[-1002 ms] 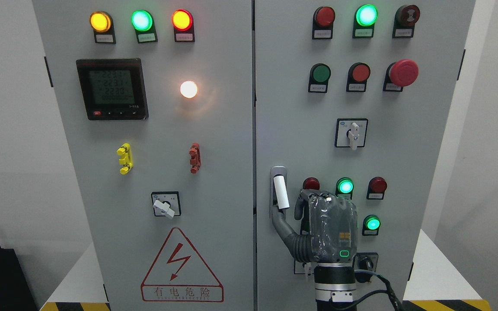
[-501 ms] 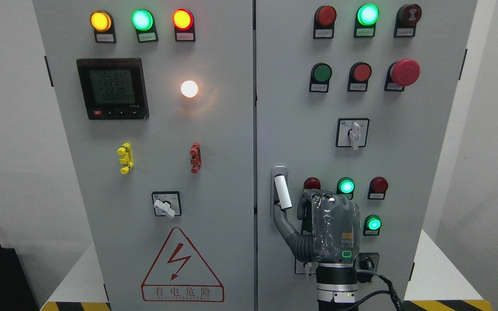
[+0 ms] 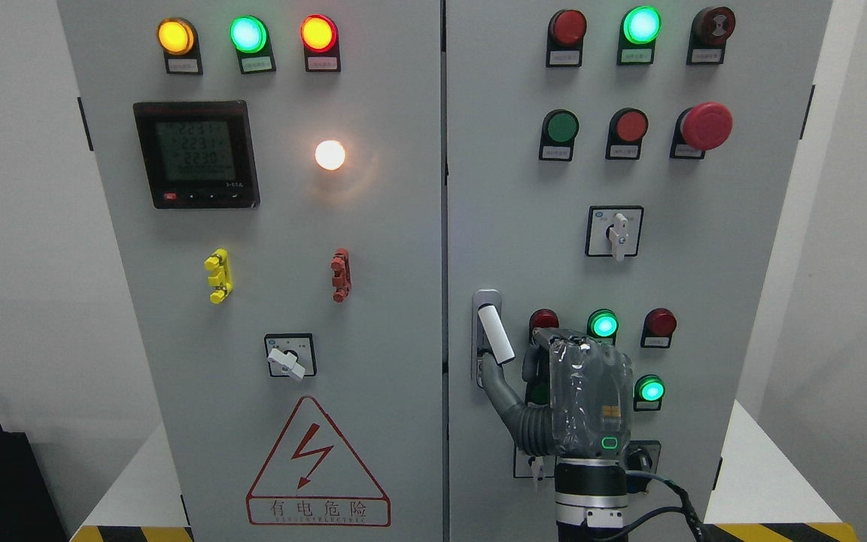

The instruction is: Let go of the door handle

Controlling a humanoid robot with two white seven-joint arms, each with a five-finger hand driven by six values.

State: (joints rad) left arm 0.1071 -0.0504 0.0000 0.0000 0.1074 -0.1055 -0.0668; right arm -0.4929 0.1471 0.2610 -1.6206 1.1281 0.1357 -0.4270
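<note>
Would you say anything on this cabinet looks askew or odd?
Yes: the handle on the right door tilts instead of hanging straight, with the right hand beside it. The left selector switch also sits slanted.

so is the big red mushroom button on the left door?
No, the red mushroom button sits on the right door, upper right, above the rotary selector switch.

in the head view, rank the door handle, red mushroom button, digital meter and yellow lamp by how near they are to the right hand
1. door handle, just left of the right hand.
2. red mushroom button, up and right.
3. digital meter, left door, upper left.
4. yellow lamp, top left corner.
</note>
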